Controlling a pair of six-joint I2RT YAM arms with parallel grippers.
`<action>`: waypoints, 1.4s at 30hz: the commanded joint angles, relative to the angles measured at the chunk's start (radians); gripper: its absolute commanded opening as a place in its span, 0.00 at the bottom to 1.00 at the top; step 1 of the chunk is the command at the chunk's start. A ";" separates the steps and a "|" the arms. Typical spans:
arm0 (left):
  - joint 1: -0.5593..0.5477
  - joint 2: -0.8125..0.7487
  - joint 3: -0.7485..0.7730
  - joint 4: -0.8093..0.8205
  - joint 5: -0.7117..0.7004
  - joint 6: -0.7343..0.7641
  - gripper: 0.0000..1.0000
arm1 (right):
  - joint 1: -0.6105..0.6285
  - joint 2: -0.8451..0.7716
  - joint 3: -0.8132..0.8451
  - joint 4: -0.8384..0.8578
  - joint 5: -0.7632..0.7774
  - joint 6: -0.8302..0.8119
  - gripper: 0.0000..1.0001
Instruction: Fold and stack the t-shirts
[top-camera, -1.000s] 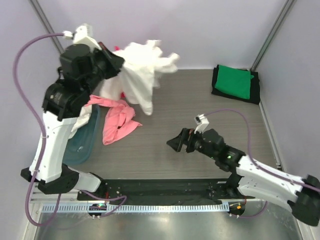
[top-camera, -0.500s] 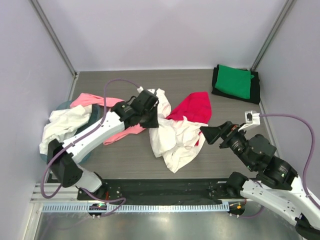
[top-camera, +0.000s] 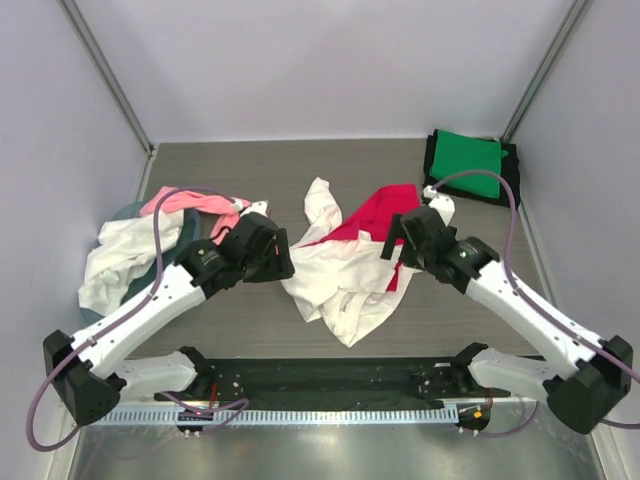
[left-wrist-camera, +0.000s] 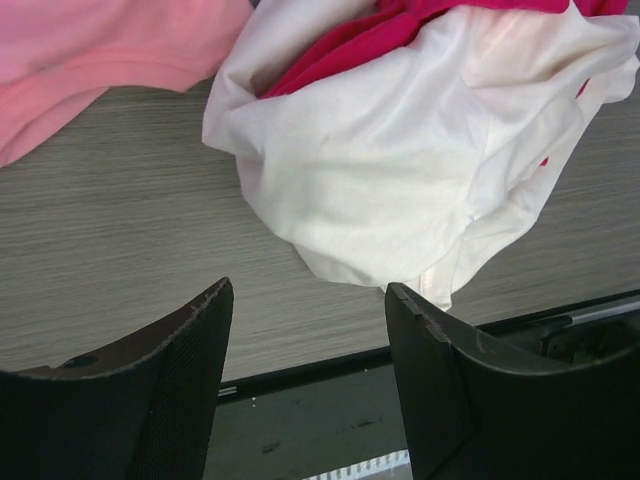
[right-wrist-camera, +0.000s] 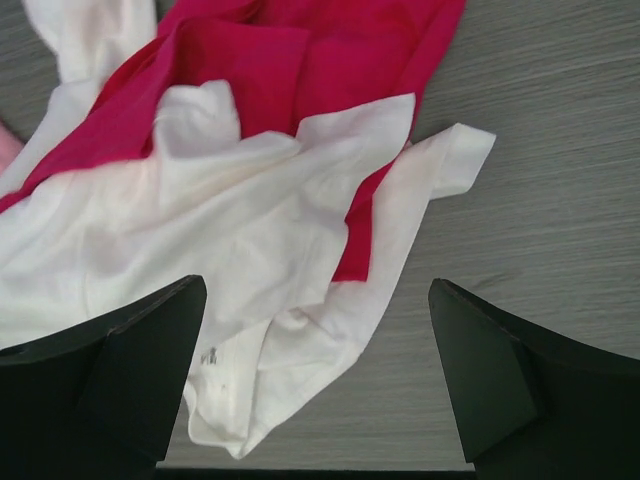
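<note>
A crumpled white t-shirt (top-camera: 340, 280) lies mid-table on top of a crimson one (top-camera: 388, 208). My left gripper (top-camera: 283, 262) hovers at the heap's left edge, open and empty. In the left wrist view the white cloth (left-wrist-camera: 400, 170) lies just beyond the gripper (left-wrist-camera: 305, 300), with crimson (left-wrist-camera: 370, 40) behind it. My right gripper (top-camera: 392, 240) hangs over the heap's right side, wide open. The right wrist view shows the gripper (right-wrist-camera: 315, 300) above the white shirt (right-wrist-camera: 200, 240) and the crimson shirt (right-wrist-camera: 290, 70). A folded green t-shirt (top-camera: 468, 163) rests on a black one (top-camera: 512, 180) at the back right.
At the left lie a light pink shirt (top-camera: 185, 200), another white one (top-camera: 118, 255) and a greyish-teal plastic bin under them. A dark rail (top-camera: 320, 375) runs along the near edge. Walls and slanted frame posts (top-camera: 105, 75) close in the table.
The left gripper has opened, let the white shirt drop onto the crimson one and pulled back left. The right arm has swung in over the heap's right side.
</note>
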 joint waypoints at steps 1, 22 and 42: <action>-0.005 -0.032 -0.045 0.004 -0.043 -0.011 0.64 | -0.211 0.083 0.049 0.053 -0.231 -0.089 1.00; -0.070 0.236 -0.309 0.480 0.046 -0.105 0.54 | -0.465 0.722 0.239 0.285 -0.502 -0.222 0.97; 0.057 -0.211 0.454 -0.360 -0.647 0.140 0.00 | -0.528 0.620 0.266 0.249 -0.514 -0.222 0.01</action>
